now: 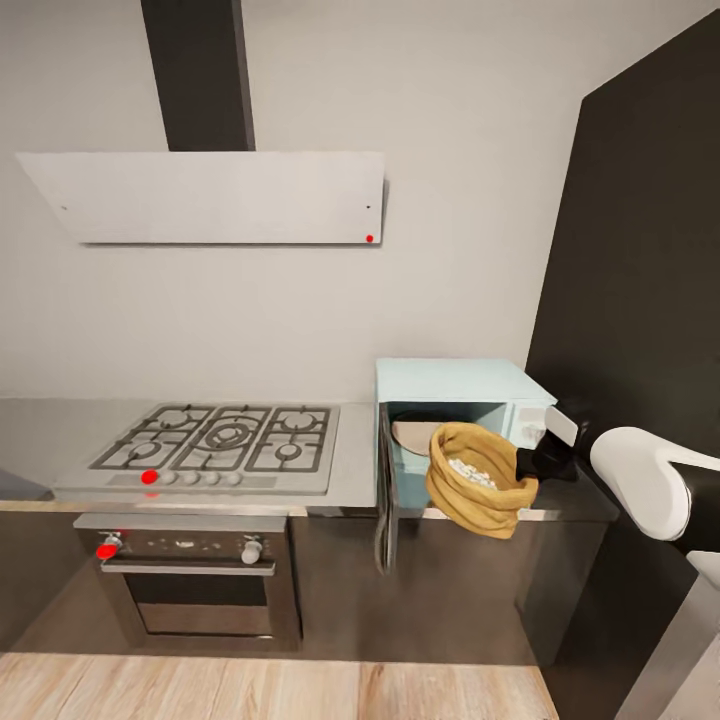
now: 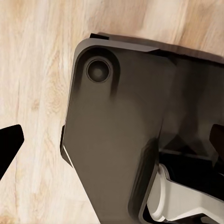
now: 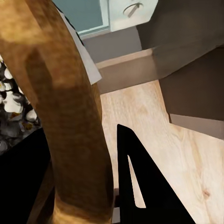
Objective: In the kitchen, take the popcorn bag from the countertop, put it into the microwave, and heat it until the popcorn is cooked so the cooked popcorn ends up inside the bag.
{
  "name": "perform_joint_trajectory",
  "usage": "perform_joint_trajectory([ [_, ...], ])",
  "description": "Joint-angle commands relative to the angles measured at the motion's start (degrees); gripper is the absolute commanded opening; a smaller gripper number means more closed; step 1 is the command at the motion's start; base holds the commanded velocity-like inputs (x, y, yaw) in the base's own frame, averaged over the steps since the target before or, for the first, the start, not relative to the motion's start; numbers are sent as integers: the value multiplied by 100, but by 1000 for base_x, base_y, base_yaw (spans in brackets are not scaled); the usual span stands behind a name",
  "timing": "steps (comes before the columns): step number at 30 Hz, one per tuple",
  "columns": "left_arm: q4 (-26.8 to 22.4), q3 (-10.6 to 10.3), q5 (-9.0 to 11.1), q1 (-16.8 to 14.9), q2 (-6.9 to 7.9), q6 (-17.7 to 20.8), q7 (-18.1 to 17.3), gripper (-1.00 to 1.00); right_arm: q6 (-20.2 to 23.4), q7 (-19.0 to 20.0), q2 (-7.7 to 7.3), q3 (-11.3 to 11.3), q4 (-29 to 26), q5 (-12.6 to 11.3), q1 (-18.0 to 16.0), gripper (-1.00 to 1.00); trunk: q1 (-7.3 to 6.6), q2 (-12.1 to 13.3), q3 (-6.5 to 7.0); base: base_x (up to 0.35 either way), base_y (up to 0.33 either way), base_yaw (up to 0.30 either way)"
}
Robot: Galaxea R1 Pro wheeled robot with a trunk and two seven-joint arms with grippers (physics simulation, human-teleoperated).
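In the head view, the tan-gold popcorn bag [image 1: 478, 495] hangs tilted in front of the pale mint-blue microwave [image 1: 455, 385], over the front edge of the grey countertop [image 1: 350, 470]. Whitish popcorn [image 1: 468, 472] lies inside the bag. My right gripper [image 1: 527, 462] is shut on the bag's rolled rim at its right side. The microwave's dark door [image 1: 384, 490] stands open toward me, and a round plate [image 1: 412, 434] shows inside. The right wrist view shows the bag's wall [image 3: 60, 107], popcorn [image 3: 11, 100] and two black fingers [image 3: 140, 186]. My left gripper [image 2: 113, 142] is open above the floor.
A gas hob [image 1: 220, 440] lies left of the microwave, with a built-in steel oven [image 1: 190, 580] below and a flat white hood [image 1: 210, 195] above. A tall dark cabinet [image 1: 640, 270] stands to the right. Under the left gripper are my dark base [image 2: 126, 140] and light wood floor [image 2: 32, 84].
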Motion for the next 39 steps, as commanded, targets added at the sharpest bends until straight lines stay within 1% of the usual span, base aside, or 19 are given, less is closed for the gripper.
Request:
perform_joint_trajectory([
  [1,-1,28,4,-2,-2,-4,0,100,-2,-60,-1,-177,11,1,-8,-100,3,-8,-8,0,0,0],
  [3,-1,28,5,-2,-2,-5,0,100,-4,-120,-1,-418,11,1,-8,-100,3,-8,-8,0,0,0],
  [4,-1,28,5,-2,-2,-5,0,100,-6,-243,6,-716,11,-3,-8,-100,3,-8,-8,0,0,0],
  [5,-1,28,4,-2,-2,-5,0,100,-9,-381,38,-868,11,-5,-8,-100,3,-8,-8,0,0,0],
  [9,-1,28,5,-2,-2,-5,0,100,-125,-787,118,-1095,12,-6,-8,-100,3,-8,-8,0,0,0],
  [11,-1,28,5,-2,-2,-5,0,100,-201,-1064,128,-1353,11,-1,-8,-100,3,-8,-8,0,0,0],
  [12,-1,28,5,-2,-2,-5,0,100,-217,-1287,129,-1511,11,-2,-8,-100,3,-8,-8,0,0,0],
  [13,-3,28,5,-2,-2,-5,0,100,-251,-1741,133,-1800,11,-7,-8,-100,3,-8,-8,0,0,0],
  [16,-2,28,5,-2,-2,-5,0,100,-646,-3230,153,-2837,13,-23,-8,-100,3,-8,-8,0,0,0],
  [18,-2,28,5,-2,-2,-5,0,100,-737,-3486,156,-3057,12,-25,-8,-100,3,-8,-8,0,0,0],
  [23,-1,28,5,-2,-2,-5,0,100,-778,-3707,157,-3378,16,-21,-8,-100,3,-8,-8,0,0,0],
  [24,-1,28,5,-2,-2,-5,0,100,-780,-3894,157,-3543,14,-24,-8,-100,3,-8,-8,0,0,0],
  [25,-1,28,5,-2,-2,-5,0,100,-787,-4267,157,-3892,16,-25,-8,-100,3,-8,-8,0,0,0],
  [27,-1,28,5,-2,-2,-5,0,100,-892,-4492,157,-4302,14,-25,-8,-100,3,-8,-8,0,0,0],
  [28,-1,28,5,-2,-2,-5,0,100,-991,-4568,157,-4420,14,-24,-8,-100,3,-8,-8,0,0,0],
  [31,-1,28,5,-2,-2,-4,0,100,-1158,-4819,157,-4532,14,-25,-8,-100,3,-8,-8,0,0,0],
  [34,-1,28,4,-2,-2,2,0,100,-1182,-4888,164,-4609,19,-25,-8,-100,3,-8,-8,0,0,0],
  [38,-1,28,5,-2,-2,3,0,100,-1199,-4995,206,-4647,20,-25,-8,-100,3,-8,-8,0,0,0],
  [39,-1,28,5,-2,-2,3,0,100,-1201,-5034,237,-4651,20,-25,-8,-100,3,-8,-8,0,0,0],
])
